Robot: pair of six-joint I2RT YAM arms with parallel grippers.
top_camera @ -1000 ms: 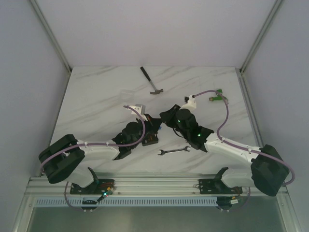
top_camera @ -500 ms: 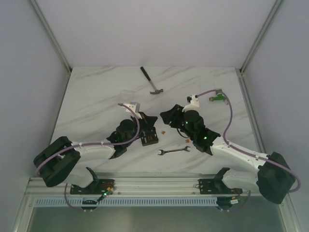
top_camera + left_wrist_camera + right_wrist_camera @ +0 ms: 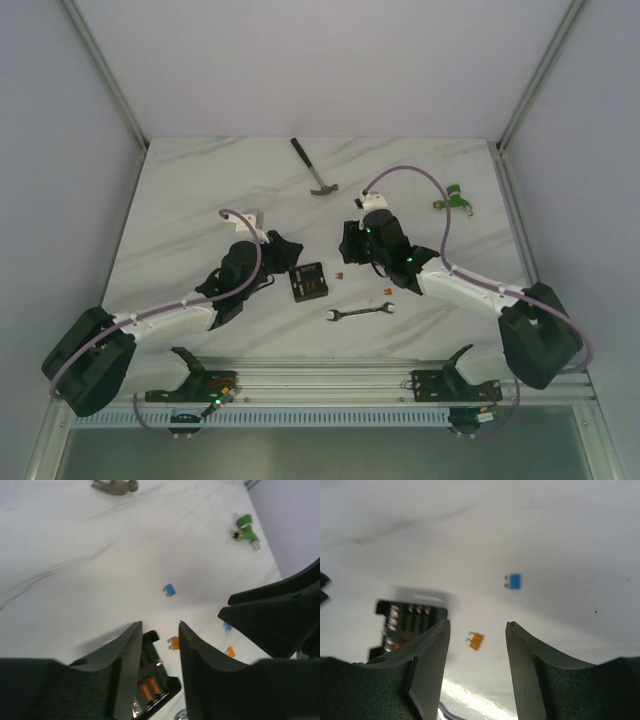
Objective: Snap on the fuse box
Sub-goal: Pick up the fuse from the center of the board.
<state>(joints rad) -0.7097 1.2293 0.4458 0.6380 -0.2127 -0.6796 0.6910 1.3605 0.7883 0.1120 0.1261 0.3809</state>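
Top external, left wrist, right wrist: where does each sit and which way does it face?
Top external: above and behind the robot, looking down on the table; left arm, right arm and fuse box show.
Left wrist: on the left arm, facing the table's far right; open left gripper shows.
Right wrist: on the right arm, looking down; open right gripper shows.
Both wrists share: fuse box, blue fuse, orange fuse.

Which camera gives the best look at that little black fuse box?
Top external: the fuse box lies whole and uncovered. The right wrist view shows it larger but blurred, partly behind a finger; the left wrist view catches only part, between its fingers.
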